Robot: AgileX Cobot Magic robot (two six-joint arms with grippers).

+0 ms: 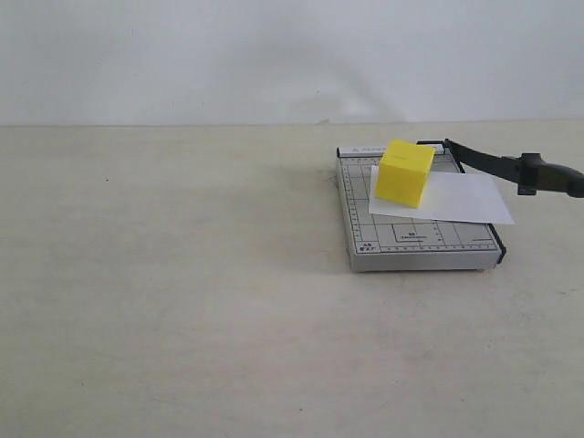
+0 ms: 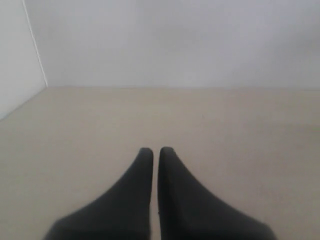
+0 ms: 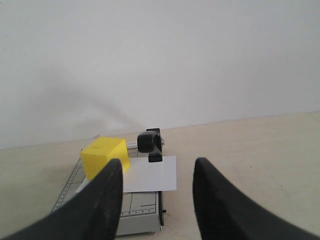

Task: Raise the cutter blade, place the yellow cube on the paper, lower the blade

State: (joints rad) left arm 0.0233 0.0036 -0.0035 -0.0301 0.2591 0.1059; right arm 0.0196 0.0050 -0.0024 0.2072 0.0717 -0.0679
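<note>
The yellow cube (image 1: 405, 172) rests on the far left corner of the white paper (image 1: 456, 197), which lies on the grey gridded board (image 1: 401, 239). The black cutter blade (image 1: 497, 164) is raised, its thick handle (image 1: 550, 176) hanging out over the table on the right. In the right wrist view the cube (image 3: 104, 156), paper (image 3: 150, 175) and handle (image 3: 148, 141) lie ahead of my right gripper (image 3: 158, 167), which is open and empty, back from the board. My left gripper (image 2: 152, 151) is shut over bare table, holding nothing. Neither gripper shows in the exterior view.
A white wall (image 1: 274, 55) runs behind the beige table (image 1: 164, 301). In the left wrist view a second wall (image 2: 15, 65) meets it at a corner.
</note>
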